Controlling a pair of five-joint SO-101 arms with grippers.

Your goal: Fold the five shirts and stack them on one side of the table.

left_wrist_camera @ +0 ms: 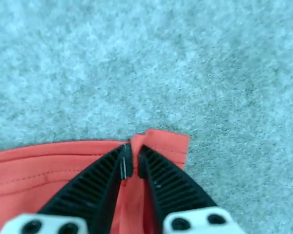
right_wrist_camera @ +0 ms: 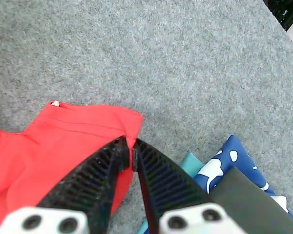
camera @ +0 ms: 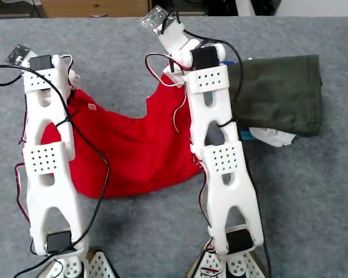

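Observation:
A red shirt [camera: 127, 147] lies spread on the grey table between my two arms. My left gripper [left_wrist_camera: 135, 158] is shut on a hemmed corner of the red shirt [left_wrist_camera: 161, 141], seen near the far left of the cloth in the high view. My right gripper [right_wrist_camera: 132, 151] is shut on another corner of the red shirt [right_wrist_camera: 78, 126], at the shirt's far right end [camera: 165, 87]. A stack of folded shirts sits at the right, a dark green one [camera: 278, 92] on top, with a blue patterned one [right_wrist_camera: 219, 168] and a teal one [right_wrist_camera: 189, 163] under it.
The grey felt table [camera: 313, 197] has open room in front and to the far right. White arm links [camera: 217, 156] lie over the shirt's right edge and the stack's left edge. A wooden cabinet [camera: 93, 7] stands beyond the table's far edge.

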